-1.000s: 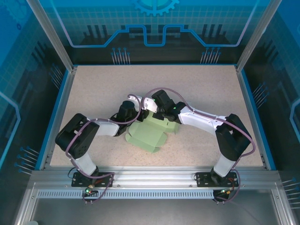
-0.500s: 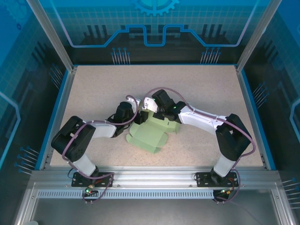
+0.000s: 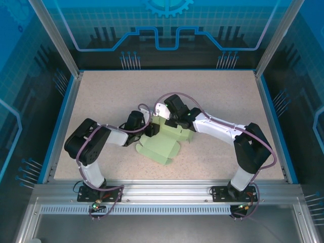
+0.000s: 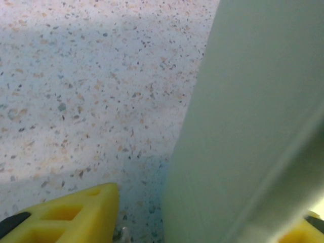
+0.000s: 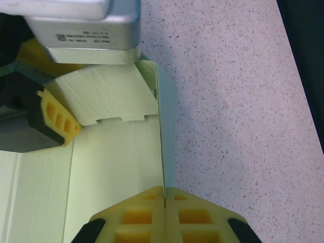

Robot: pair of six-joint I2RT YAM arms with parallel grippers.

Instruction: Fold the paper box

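The pale green paper box point(image 3: 163, 146) lies partly unfolded in the middle of the table. My right gripper point(image 3: 163, 115) is at its far edge and, in the right wrist view, the right gripper point(image 5: 164, 195) is shut on a raised side wall of the paper box point(image 5: 116, 167), thin edge pinched between the yellow pads. My left gripper point(image 3: 151, 129) is at the box's far left corner. In the left wrist view the left gripper point(image 4: 202, 225) is open, yellow fingers point(image 4: 66, 217) wide apart, with an upright green panel point(image 4: 253, 126) standing between them. One left finger point(image 5: 56, 119) rests by a folded-in tabbed flap point(image 5: 104, 96).
The speckled tabletop point(image 3: 223, 96) spreads around the box, with a blue rim point(image 3: 65, 111) and glass walls around it. The left arm's white wrist housing point(image 5: 76, 23) hangs close over the flap, near my right fingers.
My left gripper has moved down and slightly nearer, in against the box's far left corner, and its elbow has shifted. The right gripper has stayed on the wall.
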